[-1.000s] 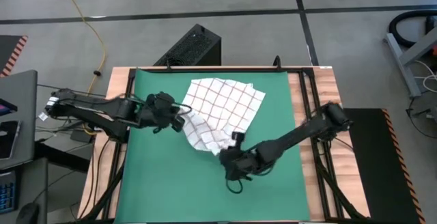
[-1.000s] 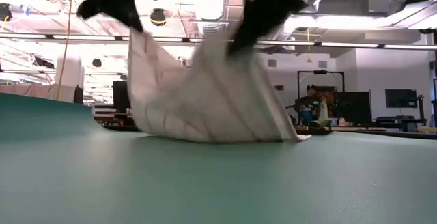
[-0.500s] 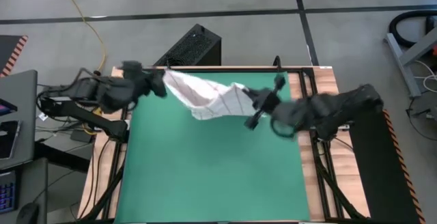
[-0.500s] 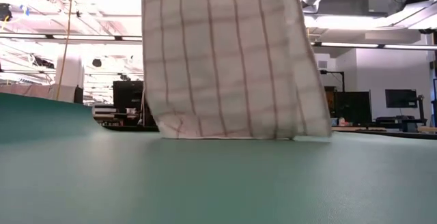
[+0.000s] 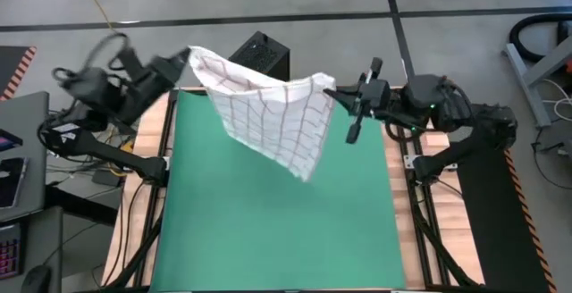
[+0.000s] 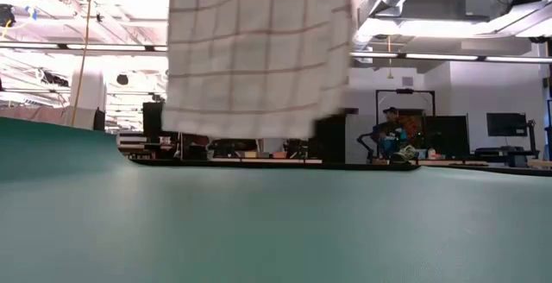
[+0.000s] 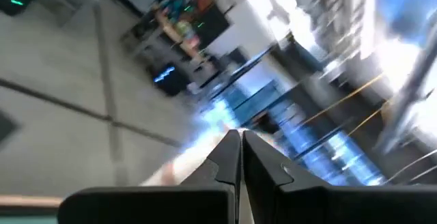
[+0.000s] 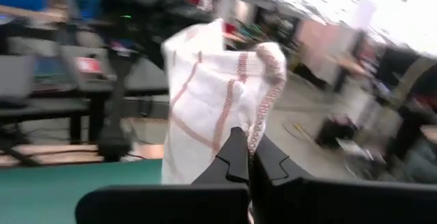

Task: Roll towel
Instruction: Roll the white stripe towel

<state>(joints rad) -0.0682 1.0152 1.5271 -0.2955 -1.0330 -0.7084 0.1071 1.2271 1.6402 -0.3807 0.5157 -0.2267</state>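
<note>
The towel, white with a red grid, hangs in the air above the green mat, spread between my two grippers. In the low view the towel has its lower edge clear of the mat. My left gripper is high over the mat's far left corner, shut on one top corner. My right gripper is high near the far right, shut on the other top corner. In the right wrist view the towel bunches just beyond the shut gripper. The left wrist view is blurred; my left gripper shows shut. My left gripper pinches the towel's top corner between its two fingers, roughly level, coming from the table's left. The towel hangs below, clear of the mat. The blurred wrist view does not show the pinch. My right gripper pinches the towel's other top corner between its two fingers, level, from the table's right. The hemmed edge curls over just past the fingertips. The cloth hangs below the hold, clear of the mat.
A black box stands on the floor beyond the far edge. Wooden table strips and black rails flank the mat. A person sits far back in the room. The mat's near half lies bare.
Both grippers have risen and gone toward the far edge, moving apart to the left and right. The towel, at first crumpled with its lower part on the mat, has been lifted clear and now hangs spread out between them.
</note>
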